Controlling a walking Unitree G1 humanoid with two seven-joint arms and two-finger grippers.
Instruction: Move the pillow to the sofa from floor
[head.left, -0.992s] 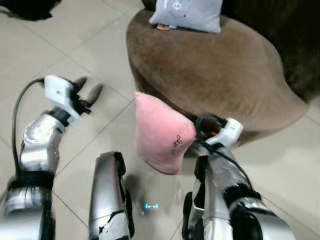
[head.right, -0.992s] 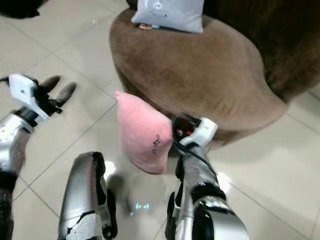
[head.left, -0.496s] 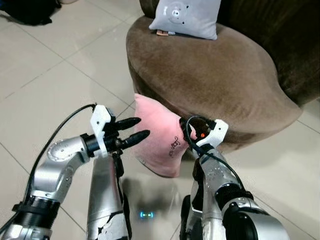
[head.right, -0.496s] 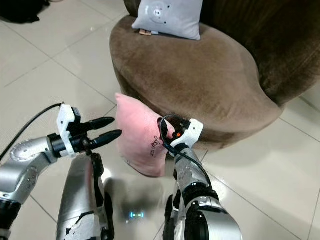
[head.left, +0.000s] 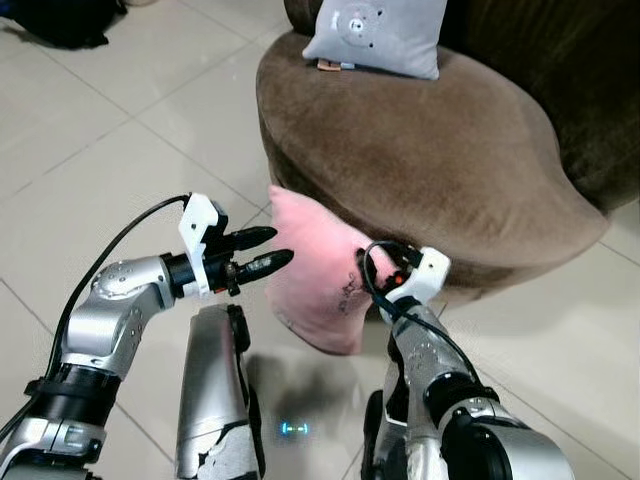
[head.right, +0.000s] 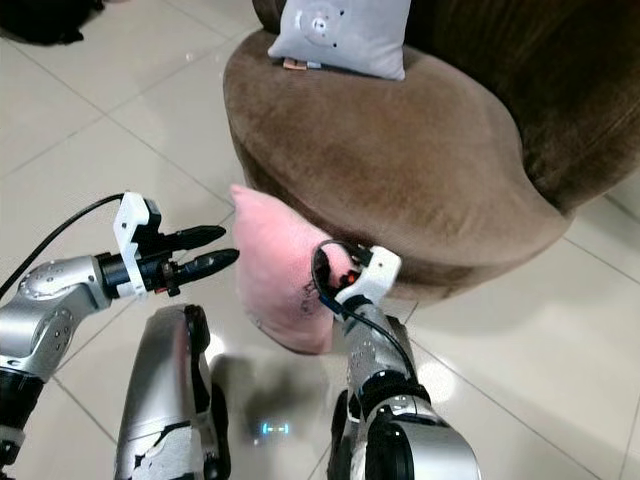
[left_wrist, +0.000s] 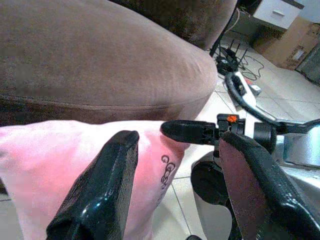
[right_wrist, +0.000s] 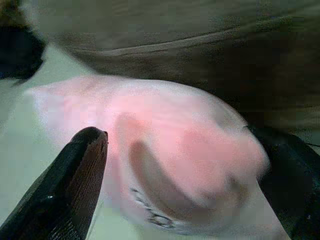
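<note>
Pink pillow (head.left: 318, 275) between right claw's open fingers, left claw (head.left: 262, 251) spread beside it

A grey pillow (head.left: 378, 36) lies above pale floor tiles (head.left: 90, 150).

Even, fairly bright indoor light fills the head views, which are sharp. The glossy floor tiles (head.left: 120, 130) carry soft glare and a dim reflection near the robot's legs. The brown sofa (head.left: 420, 150) goes dark toward its far right. The right wrist view is blurred, the pink pillow (right_wrist: 165, 145) smeared and soft.
</note>
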